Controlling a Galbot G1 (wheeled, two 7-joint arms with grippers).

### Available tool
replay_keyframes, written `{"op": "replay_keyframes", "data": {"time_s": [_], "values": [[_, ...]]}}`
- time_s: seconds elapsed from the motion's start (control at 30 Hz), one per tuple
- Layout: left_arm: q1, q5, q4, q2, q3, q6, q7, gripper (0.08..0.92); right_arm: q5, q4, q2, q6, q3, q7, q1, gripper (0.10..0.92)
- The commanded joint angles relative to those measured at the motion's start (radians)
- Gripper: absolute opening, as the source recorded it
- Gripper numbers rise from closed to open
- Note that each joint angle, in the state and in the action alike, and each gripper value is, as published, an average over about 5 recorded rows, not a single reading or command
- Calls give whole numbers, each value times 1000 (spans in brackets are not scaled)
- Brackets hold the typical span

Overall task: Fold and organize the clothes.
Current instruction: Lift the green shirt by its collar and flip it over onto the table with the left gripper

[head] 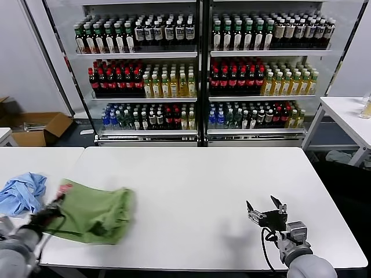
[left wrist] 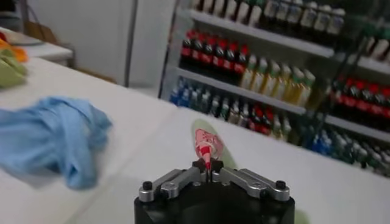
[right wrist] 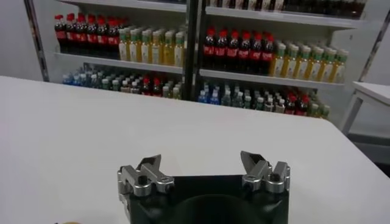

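Note:
A light green shirt (head: 95, 214) lies crumpled near the table's front left, a bit of red-and-white print showing at its left edge. My left gripper (head: 57, 204) is at that edge, shut on the cloth. In the left wrist view the left gripper (left wrist: 207, 170) pinches a raised fold of the shirt (left wrist: 206, 143), with the print facing the camera. My right gripper (head: 265, 207) hovers low over bare table at the front right. It is open, and the right wrist view shows nothing between the fingers of the right gripper (right wrist: 200, 158).
A crumpled blue cloth (head: 23, 191) (left wrist: 49, 134) lies on the adjoining table at the left, close to the shirt. Shelves of bottles (head: 197, 75) stand behind the white table (head: 197, 179). A cardboard box (head: 37, 127) sits on the floor at the far left, and a side table (head: 348, 113) stands at the right.

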Motion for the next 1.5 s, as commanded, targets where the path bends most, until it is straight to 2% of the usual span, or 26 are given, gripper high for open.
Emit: {"op": "replay_keyframes", "data": {"time_s": [0.03,0.17,0.23,0.3,0.47,0.63,0.77,0.87,1.0,1.17,1.33,1.5], "values": [[-102,-148,-148,42,167,33,-71,97,0,2,2,-1,11,1,-3,823],[-162,75,-201,-134,517,32,-59,97,0,4,4,-3,34,3,-26,822],[-185,176,-206,-231,636,32,-50,97,-1,3,4,-4,42,3,-33,823],[-209,231,-195,-296,712,32,-49,97,-2,4,5,-6,47,4,-37,823],[-240,297,-165,-391,779,30,-42,97,-7,7,14,-10,48,5,-39,823],[-259,291,-162,-386,728,28,-41,97,-8,7,12,-12,49,5,-38,823],[-278,289,-147,-355,660,25,-43,97,-9,7,15,-12,46,5,-37,823],[-295,291,-148,-302,585,29,-43,97,-9,9,14,-12,46,4,-37,822],[-288,315,-158,-163,440,32,-21,97,-8,11,11,-11,49,4,-36,823],[-198,366,-145,32,201,34,52,97,-8,8,12,-9,48,2,-33,823],[-62,386,-117,174,-46,35,123,97,-7,1,11,-8,38,1,-21,823],[47,521,-92,308,-190,35,206,97,-5,-5,9,-5,28,0,-6,823]]}}
